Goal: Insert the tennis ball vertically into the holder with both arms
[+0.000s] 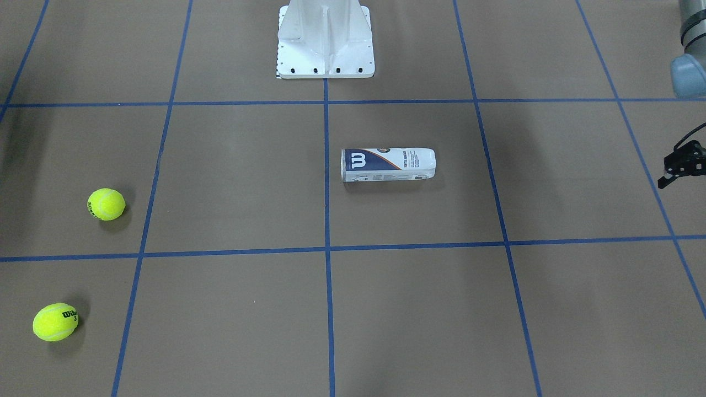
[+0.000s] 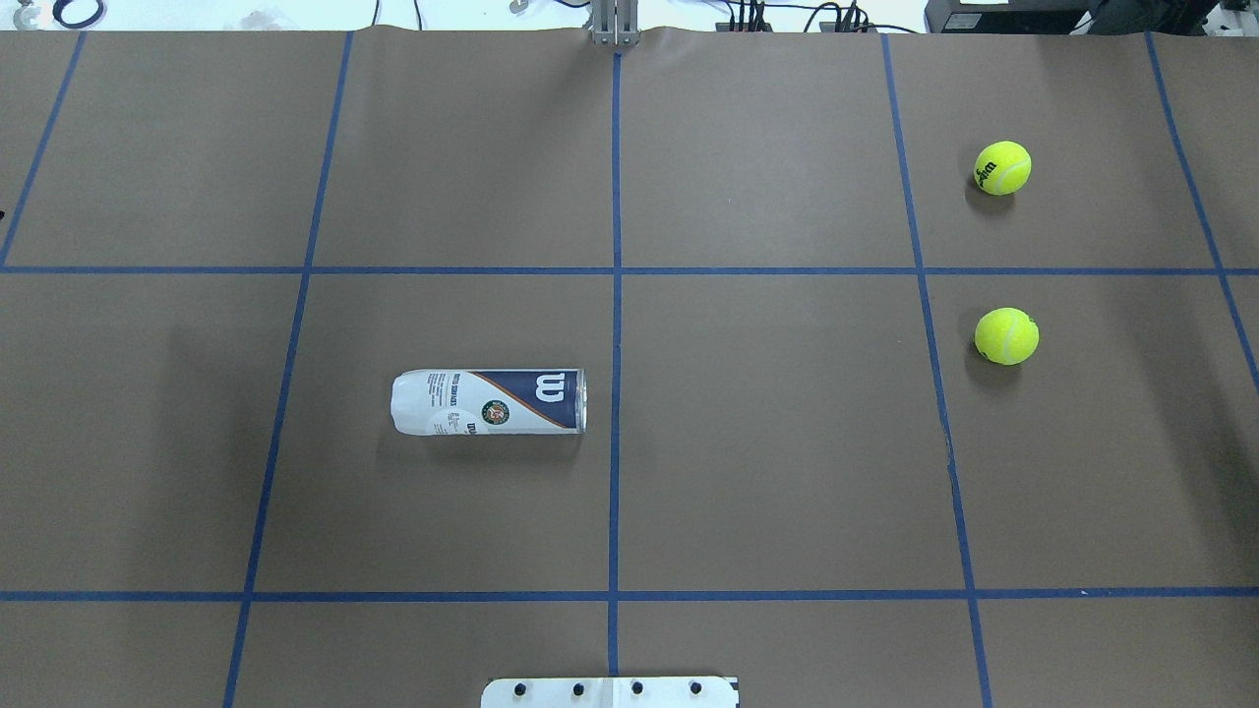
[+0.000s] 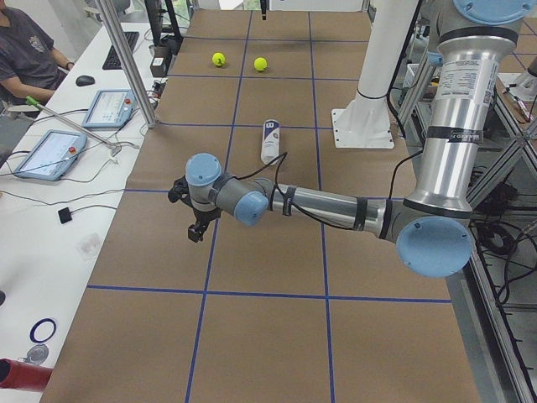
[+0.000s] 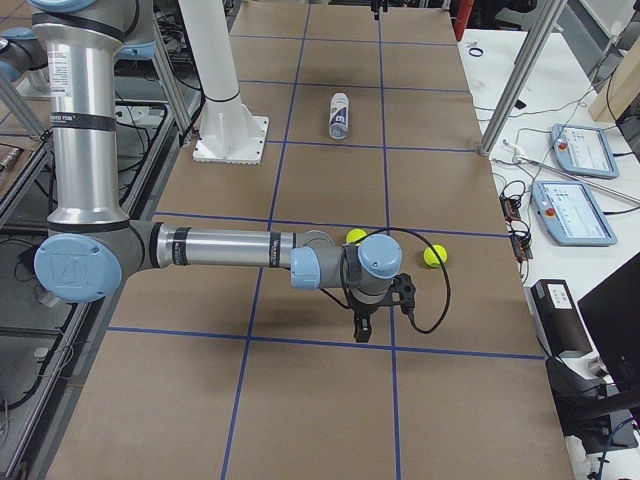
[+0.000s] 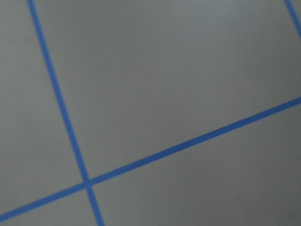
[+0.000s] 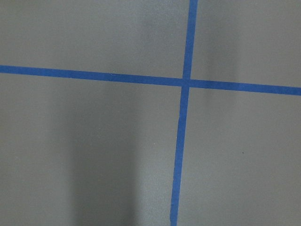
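The holder [image 1: 389, 164] lies on its side on the brown table, its open metal rim toward the table's centre line; it also shows in the overhead view [image 2: 489, 401]. Two yellow tennis balls [image 1: 106, 204] [image 1: 55, 322] rest far off on the robot's right side, apart from each other [image 2: 1006, 335] [image 2: 1002, 167]. My left gripper [image 1: 681, 165] hangs at the table's left end, cut by the frame edge, far from the holder; it is open. My right gripper [image 4: 362, 333] hovers near the balls, fingers down; it is open. Both wrist views show only bare table.
The white pedestal base [image 1: 325, 38] stands at the robot's side of the table, behind the holder. Blue tape lines [image 2: 616, 295] grid the brown paper. A side bench with tablets [image 3: 49, 153] and a seated operator [image 3: 29, 50] runs along the far long edge.
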{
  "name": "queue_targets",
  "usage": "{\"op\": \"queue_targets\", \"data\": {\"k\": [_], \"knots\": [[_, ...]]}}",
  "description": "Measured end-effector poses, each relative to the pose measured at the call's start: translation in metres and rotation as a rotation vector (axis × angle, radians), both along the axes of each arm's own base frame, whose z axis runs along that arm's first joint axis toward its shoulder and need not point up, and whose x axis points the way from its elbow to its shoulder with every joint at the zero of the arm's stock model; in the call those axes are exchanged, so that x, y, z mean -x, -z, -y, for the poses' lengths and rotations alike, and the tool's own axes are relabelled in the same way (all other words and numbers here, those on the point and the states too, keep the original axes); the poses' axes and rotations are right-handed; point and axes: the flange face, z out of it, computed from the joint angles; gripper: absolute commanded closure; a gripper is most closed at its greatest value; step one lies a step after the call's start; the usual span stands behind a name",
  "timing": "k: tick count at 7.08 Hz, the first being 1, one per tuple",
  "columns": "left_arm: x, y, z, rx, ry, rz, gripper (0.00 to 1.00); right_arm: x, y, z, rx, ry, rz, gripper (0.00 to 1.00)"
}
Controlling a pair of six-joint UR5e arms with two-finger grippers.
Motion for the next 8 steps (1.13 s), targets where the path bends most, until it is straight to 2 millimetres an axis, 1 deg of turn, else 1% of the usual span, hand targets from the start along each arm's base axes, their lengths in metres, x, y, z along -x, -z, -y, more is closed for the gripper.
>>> {"op": "queue_targets", "data": {"k": [1, 2, 4, 5, 6, 8], "knots": [[-0.022, 0.021, 0.006, -0.069, -0.039, -0.014, 0.03, 0.000, 0.000, 0.000, 0.000, 0.000, 0.000, 0.01], [-0.053, 0.047, 0.010, -0.138, -0.094, -0.029, 0.00, 0.000, 0.000, 0.000, 0.001, 0.000, 0.000, 0.01], [-0.129, 0.113, 0.016, -0.252, -0.206, -0.069, 0.00, 0.000, -0.001, 0.000, 0.002, 0.000, 0.001, 0.01], [-0.163, 0.146, 0.016, -0.300, -0.251, -0.092, 0.00, 0.000, -0.001, 0.000, 0.004, 0.000, 0.001, 0.01], [-0.200, 0.181, 0.013, -0.348, -0.299, -0.119, 0.00, 0.000, -0.002, -0.001, 0.005, 0.000, 0.000, 0.01], [-0.278, 0.244, -0.009, -0.452, -0.401, -0.158, 0.00, 0.000, -0.002, -0.001, 0.005, 0.000, 0.001, 0.01]]}}
